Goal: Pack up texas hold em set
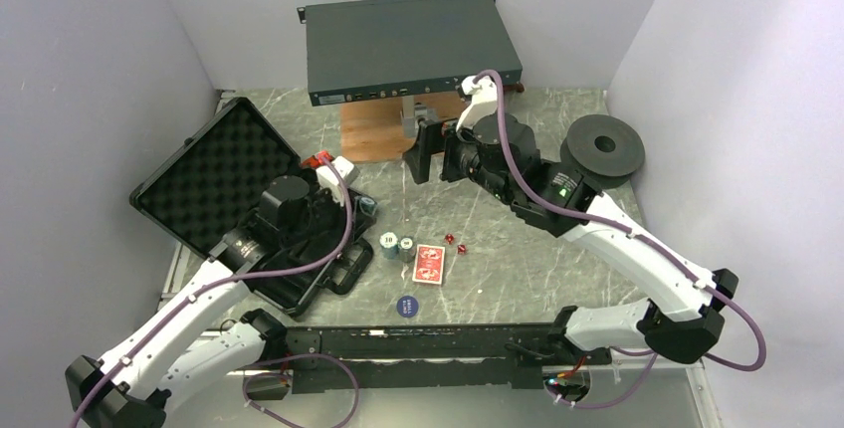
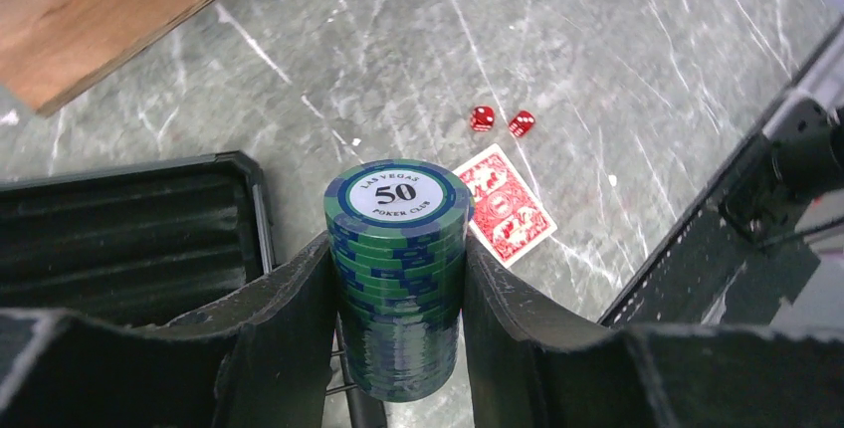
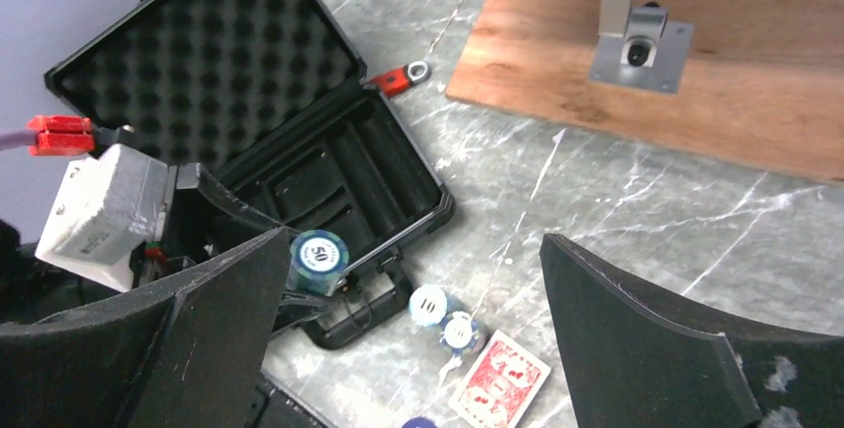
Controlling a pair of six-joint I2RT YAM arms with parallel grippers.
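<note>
Chip-loading step: the left pincer (image 2: pixel 398 294) is clamped on the 50 chip stack (image 2: pixel 398 199), held at the open briefcase's (image 3: pixel 199 60) front edge. Next, I judge, it must lower the stack into a tray slot. The right pincer (image 3: pixel 416 249) hangs spread apart, beyond the briefcase.

"LAS VEGAS 50 POKER CLUB" on chip stack (image 2: pixel 398 279), "10" on second stack (image 3: pixel 430 304)

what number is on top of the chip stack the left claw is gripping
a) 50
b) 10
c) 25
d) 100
a: in the left wrist view, the chip stack clamped in the left claw has a top chip that reads 50.
</note>
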